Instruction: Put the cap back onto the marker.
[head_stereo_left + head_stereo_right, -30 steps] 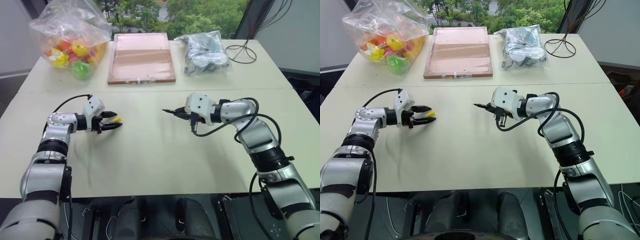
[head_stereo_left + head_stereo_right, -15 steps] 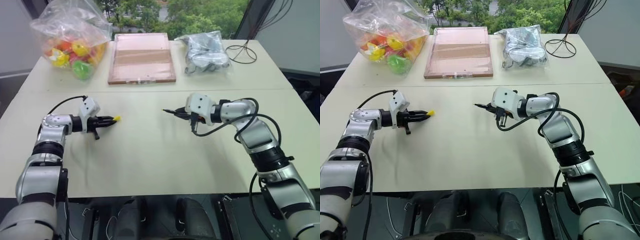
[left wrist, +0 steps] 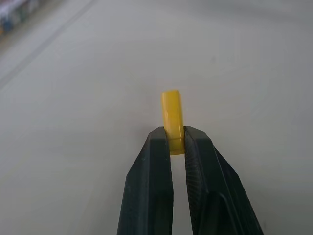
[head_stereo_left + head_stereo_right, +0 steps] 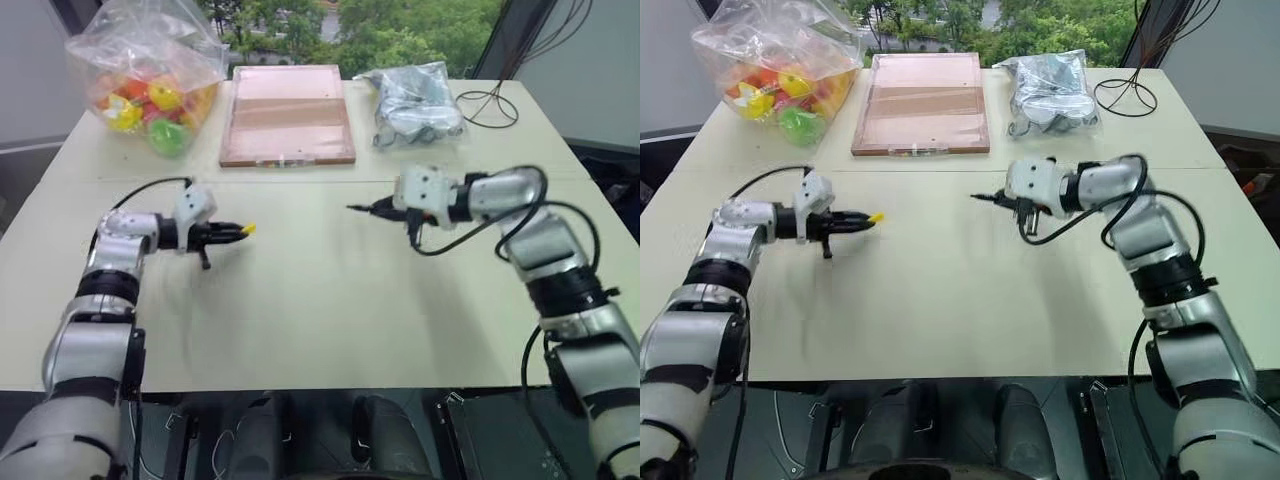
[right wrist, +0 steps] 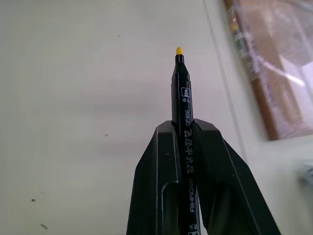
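Both two-fingered black claws are clamped on their parts above the pale table [image 4: 320, 300]. On the robot's left, the left gripper [image 4: 238, 231] pinches the cap [image 3: 172, 116], a tiny bright yellow plastic cylinder; the left wrist view shows the fingertips [image 3: 159, 142] squeezed against its lower end, with most of the cap sticking out beyond them. On the robot's right, the right gripper [image 4: 378, 208] is closed narrowly around the marker [image 5: 183, 98], a thin black pen-like stick with white print on its barrel; its small yellow tip juts out past the fingers and points toward the left gripper. Cap and marker face each other across the middle of the table, well apart, both held off the surface.

Along the far edge lie a clear plastic bag of round yellow, green and orange toys [image 4: 150, 75], a flat pinkish-brown rectangular tray [image 4: 288, 115], a smaller clear bag of dark and pale items [image 4: 415, 100], and a loop of thin black cable [image 4: 495, 100] near the far right corner.
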`<state>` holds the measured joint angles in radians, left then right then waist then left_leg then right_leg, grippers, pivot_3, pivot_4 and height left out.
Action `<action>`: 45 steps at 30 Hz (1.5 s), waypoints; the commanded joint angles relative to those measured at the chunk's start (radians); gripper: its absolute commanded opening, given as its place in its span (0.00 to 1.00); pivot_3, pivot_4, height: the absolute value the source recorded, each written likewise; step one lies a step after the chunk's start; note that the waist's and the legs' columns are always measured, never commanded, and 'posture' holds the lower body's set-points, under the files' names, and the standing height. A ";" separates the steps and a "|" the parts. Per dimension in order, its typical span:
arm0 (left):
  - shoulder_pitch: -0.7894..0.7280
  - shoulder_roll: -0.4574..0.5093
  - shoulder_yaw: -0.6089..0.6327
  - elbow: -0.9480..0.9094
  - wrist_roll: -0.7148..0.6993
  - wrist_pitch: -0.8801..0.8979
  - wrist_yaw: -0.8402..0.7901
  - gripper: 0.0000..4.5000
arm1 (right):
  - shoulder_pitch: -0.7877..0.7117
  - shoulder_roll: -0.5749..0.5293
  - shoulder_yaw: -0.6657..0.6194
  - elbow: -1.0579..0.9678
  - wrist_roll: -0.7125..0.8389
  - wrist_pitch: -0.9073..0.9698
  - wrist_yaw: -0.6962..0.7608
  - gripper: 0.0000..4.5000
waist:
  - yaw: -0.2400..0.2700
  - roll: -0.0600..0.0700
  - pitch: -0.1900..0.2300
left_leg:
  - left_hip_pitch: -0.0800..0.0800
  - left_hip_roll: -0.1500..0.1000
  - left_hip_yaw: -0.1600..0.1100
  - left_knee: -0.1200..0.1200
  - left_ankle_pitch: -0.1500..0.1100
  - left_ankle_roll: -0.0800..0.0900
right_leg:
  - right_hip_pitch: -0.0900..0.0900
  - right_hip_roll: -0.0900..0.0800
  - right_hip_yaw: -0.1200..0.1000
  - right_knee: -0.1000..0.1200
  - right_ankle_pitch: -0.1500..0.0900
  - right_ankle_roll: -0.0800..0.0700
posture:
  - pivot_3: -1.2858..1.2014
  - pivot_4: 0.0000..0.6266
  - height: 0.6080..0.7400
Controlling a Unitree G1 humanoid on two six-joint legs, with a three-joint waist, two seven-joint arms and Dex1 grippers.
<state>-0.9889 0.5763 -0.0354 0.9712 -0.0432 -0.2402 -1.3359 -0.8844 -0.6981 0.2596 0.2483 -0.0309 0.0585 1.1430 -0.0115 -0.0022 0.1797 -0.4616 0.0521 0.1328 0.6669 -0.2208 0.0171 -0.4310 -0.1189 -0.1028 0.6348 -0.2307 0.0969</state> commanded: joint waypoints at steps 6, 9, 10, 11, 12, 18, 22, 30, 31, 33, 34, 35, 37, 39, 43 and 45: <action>-0.112 -0.043 -0.103 -0.124 0.082 -0.199 0.030 0.00 | -0.102 0.054 0.022 0.064 -0.024 -0.080 0.035 0.00 | -0.008 0.001 0.000 | 0.001 0.000 0.001 -0.001 0.001 -0.001 | 0.000 0.000 0.000 0.000 0.000 0.000 | 0.52 0.24 1.00; -0.114 -0.060 -0.125 -0.112 0.094 -0.229 0.042 0.00 | -0.122 0.085 0.024 0.091 -0.048 -0.088 0.006 0.00 | -0.006 0.001 0.000 | 0.001 0.000 0.002 -0.001 0.001 -0.001 | 0.000 0.000 0.001 0.000 0.000 0.000 | 0.52 0.24 1.00; -0.113 -0.063 -0.128 -0.106 0.096 -0.234 0.047 0.00 | -0.127 0.092 0.024 0.097 -0.053 -0.089 0.001 0.00 | -0.006 0.001 0.000 | 0.001 0.000 0.002 -0.001 0.001 -0.001 | 0.000 0.000 0.001 0.000 0.000 0.000 | 0.52 0.24 1.00; -0.113 -0.066 -0.130 -0.100 0.096 -0.238 0.051 0.00 | -0.130 0.098 0.023 0.103 -0.057 -0.089 -0.004 0.00 | -0.005 0.001 0.000 | 0.001 0.000 0.002 -0.001 0.001 -0.001 | 0.000 0.000 0.001 0.000 0.000 0.000 | 0.52 0.24 1.00; -0.112 -0.068 -0.131 -0.095 0.094 -0.239 0.055 0.00 | -0.134 0.103 0.023 0.108 -0.059 -0.088 -0.008 0.00 | -0.002 0.001 0.000 | 0.001 0.000 0.002 -0.001 0.001 -0.001 | 0.000 0.000 0.001 0.000 0.000 0.000 | 0.52 0.24 1.00; -0.113 -0.084 -0.131 -0.085 0.082 -0.239 0.062 0.00 | -0.137 0.122 0.022 0.120 -0.063 -0.081 -0.018 0.00 | 0.000 0.001 0.000 | 0.000 0.000 0.001 0.000 0.001 -0.001 | 0.000 0.000 0.001 0.000 0.000 0.000 | 0.52 0.24 1.00; -0.110 -0.088 -0.124 -0.089 0.073 -0.231 0.058 0.00 | -0.126 0.124 0.022 0.115 -0.061 -0.078 -0.016 0.00 | -0.003 0.001 0.000 | 0.000 0.000 0.001 0.000 0.001 -0.001 | 0.000 0.000 0.001 0.000 0.000 0.000 | 0.52 0.24 1.00; -0.107 -0.074 -0.118 -0.100 0.056 -0.216 0.041 0.00 | -0.112 0.121 0.017 0.117 -0.059 -0.075 -0.020 0.00 | -0.002 0.001 0.000 | 0.000 0.000 0.001 0.000 0.001 -0.001 | 0.000 0.000 0.001 0.000 0.000 0.000 | 0.52 0.24 1.00; -0.107 -0.072 -0.117 -0.102 0.053 -0.213 0.039 0.00 | -0.111 0.121 0.016 0.118 -0.058 -0.076 -0.021 0.00 | -0.002 0.001 0.000 | 0.000 0.000 0.001 0.000 0.001 -0.001 | 0.000 0.000 0.001 0.000 0.000 0.000 | 0.52 0.24 1.00; -0.106 -0.070 -0.116 -0.106 0.049 -0.207 0.038 0.00 | -0.108 0.120 0.015 0.120 -0.058 -0.077 -0.022 0.00 | -0.002 0.001 0.000 | 0.000 0.000 0.001 0.000 0.001 -0.001 | 0.000 0.000 0.001 0.000 0.000 0.000 | 0.52 0.24 1.00; -0.105 -0.069 -0.116 -0.109 0.048 -0.205 0.037 0.00 | -0.108 0.120 0.015 0.121 -0.058 -0.078 -0.023 0.00 | -0.002 0.001 0.000 | 0.000 0.000 0.001 0.000 0.001 -0.001 | 0.000 0.000 0.001 0.000 0.000 0.000 | 0.52 0.24 1.00; -0.105 -0.069 -0.116 -0.110 0.048 -0.204 0.038 0.00 | -0.107 0.121 0.015 0.122 -0.058 -0.078 -0.023 0.00 | -0.002 0.001 0.000 | 0.000 0.000 0.001 0.000 0.001 -0.001 | 0.000 0.000 0.001 0.000 0.000 0.000 | 0.52 0.24 1.00; -0.104 -0.069 -0.115 -0.113 0.046 -0.200 0.039 0.00 | -0.107 0.122 0.015 0.125 -0.058 -0.079 -0.025 0.00 | -0.002 0.001 0.000 | 0.000 0.000 0.001 0.000 0.001 -0.001 | 0.000 0.000 0.001 0.000 0.000 0.000 | 0.52 0.24 1.00; -0.103 -0.071 -0.113 -0.117 0.040 -0.194 0.038 0.00 | -0.107 0.124 0.016 0.126 -0.058 -0.079 -0.027 0.00 | -0.002 0.001 0.000 | 0.000 0.000 0.001 0.000 0.001 -0.001 | 0.000 0.000 0.001 0.000 0.000 0.000 | 0.52 0.24 1.00; -0.097 -0.074 -0.116 -0.124 0.035 -0.191 0.040 0.00 | -0.106 0.130 0.018 0.124 -0.058 -0.077 -0.029 0.00 | -0.002 0.001 0.000 | 0.000 0.000 0.001 0.000 0.001 -0.001 | 0.000 0.000 0.001 0.000 0.000 0.000 | 0.52 0.24 1.00; -0.093 -0.078 -0.119 -0.127 0.035 -0.191 0.044 0.00 | -0.106 0.133 0.018 0.123 -0.058 -0.076 -0.031 0.00 | -0.002 0.001 0.000 | 0.000 0.000 0.001 0.000 0.001 -0.001 | 0.000 0.000 0.001 0.000 0.000 0.000 | 0.52 0.24 1.00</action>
<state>-1.0798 0.4913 -0.1725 0.8787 0.0100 -0.4286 -1.2990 -0.9790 -0.5674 0.2997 0.3819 -0.0957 -0.0144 1.1227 -0.0136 -0.0008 0.1795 -0.4613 0.0522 0.1339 0.6668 -0.2201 0.0165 -0.4314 -0.1188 -0.1021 0.6350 -0.2310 0.0974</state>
